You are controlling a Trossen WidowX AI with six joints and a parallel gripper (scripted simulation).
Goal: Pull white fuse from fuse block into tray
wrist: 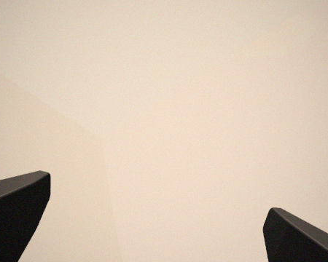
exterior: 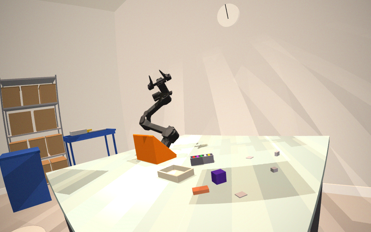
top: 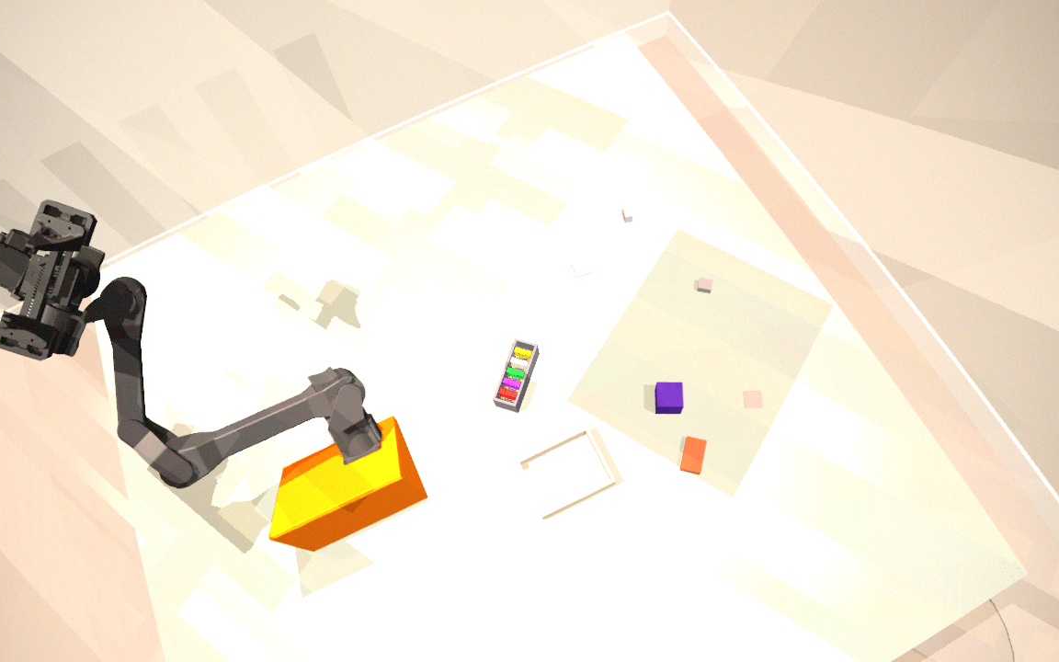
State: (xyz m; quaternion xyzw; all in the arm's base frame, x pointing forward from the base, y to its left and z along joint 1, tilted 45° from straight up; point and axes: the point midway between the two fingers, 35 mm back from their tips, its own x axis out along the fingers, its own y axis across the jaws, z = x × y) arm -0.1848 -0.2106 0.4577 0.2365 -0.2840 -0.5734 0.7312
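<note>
Pointing up at the wall, the tool (exterior: 156, 75) stands high above the arm's base, fingers spread wide with nothing between them. The arm (exterior: 155, 113) rises folded behind an orange wedge (exterior: 151, 149), well apart from everything else on the surface (exterior: 296, 207). The block (top: 515, 374) sits near the middle, a grey holder with a row of coloured fuses; the white fuse (top: 520, 362) is seated in it, second from the yellow end, between yellow and green. The tray (exterior: 175, 173), shallow and pale, lies just beside the block on the near side, not touching it. A purple cube (exterior: 218, 176) and a flat orange slab (exterior: 200, 189) rest to the right of the tray. Small pale tiles and grey cubes are scattered farther right.
</note>
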